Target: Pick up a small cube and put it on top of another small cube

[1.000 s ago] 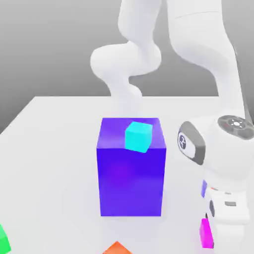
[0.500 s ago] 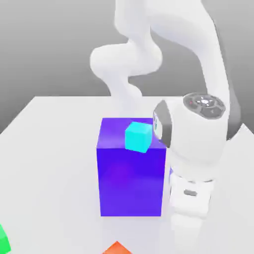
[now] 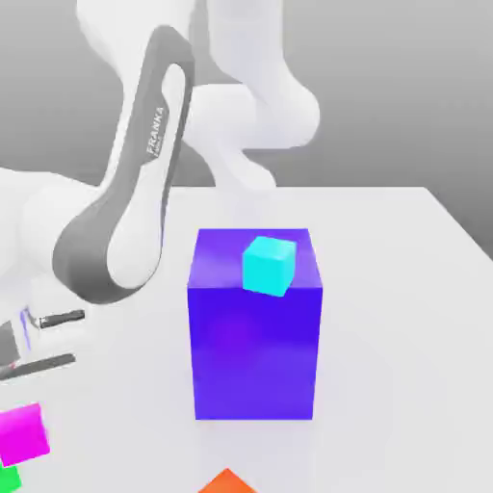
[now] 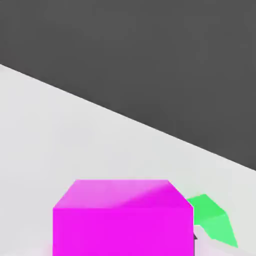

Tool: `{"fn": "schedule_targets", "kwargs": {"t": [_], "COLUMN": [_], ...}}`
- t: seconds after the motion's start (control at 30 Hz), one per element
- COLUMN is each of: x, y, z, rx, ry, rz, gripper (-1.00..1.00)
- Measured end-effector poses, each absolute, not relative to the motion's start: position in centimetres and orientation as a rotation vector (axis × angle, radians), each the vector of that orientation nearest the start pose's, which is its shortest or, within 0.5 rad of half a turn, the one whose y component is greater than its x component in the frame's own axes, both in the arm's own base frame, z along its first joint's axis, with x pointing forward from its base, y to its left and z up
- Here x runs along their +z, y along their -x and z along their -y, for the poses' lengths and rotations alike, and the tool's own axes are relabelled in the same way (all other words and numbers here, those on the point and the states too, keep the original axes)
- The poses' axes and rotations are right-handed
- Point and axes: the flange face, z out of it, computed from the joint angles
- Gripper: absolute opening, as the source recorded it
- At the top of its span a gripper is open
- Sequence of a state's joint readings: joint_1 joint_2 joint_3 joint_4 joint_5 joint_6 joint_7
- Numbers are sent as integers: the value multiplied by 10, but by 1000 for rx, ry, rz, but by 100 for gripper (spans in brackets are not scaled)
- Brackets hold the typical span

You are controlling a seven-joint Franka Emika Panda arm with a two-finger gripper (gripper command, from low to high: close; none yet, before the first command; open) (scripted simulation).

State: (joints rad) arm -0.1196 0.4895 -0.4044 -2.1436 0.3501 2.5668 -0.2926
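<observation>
The gripper (image 3: pixel 12 361) sits at the far left edge of the exterior view, low over the table (image 3: pixel 404 318). Only grey finger-like parts of it show there, and whether the fingers are clamped on the cube or merely beside it cannot be told for certain. The magenta cube (image 3: pixel 23 433) hangs just under them and appears to be carried, judging by its place under the hand.

The green cube (image 3: pixel 8 479) lies directly below the magenta one, at the lower left corner of the exterior view, with only a corner of it visible. In the hand view, the magenta cube (image 4: pixel 123 217) is close to the camera and the green cube (image 4: pixel 212 220) peeks out from behind one side of it, so the two are not yet squarely lined up. The coming move likely needs a small sideways correction, then a straight descent.

Moving right, the big purple block (image 3: pixel 254 327) stands in the middle of the table, well apart from the gripper, with a small cyan cube (image 3: pixel 269 265) on top. An orange cube (image 3: pixel 227 481) lies at the lower edge, near the block's base. Neither stands between the magenta cube and the green one.
</observation>
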Motion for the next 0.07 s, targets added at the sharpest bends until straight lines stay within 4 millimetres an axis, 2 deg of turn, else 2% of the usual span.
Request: {"fn": "schedule_targets", "kwargs": {"t": [0.07], "x": [188], "y": [-486], "z": [291], "rx": [5], "ry": [3047], "rz": [-756], "gripper": [100]}}
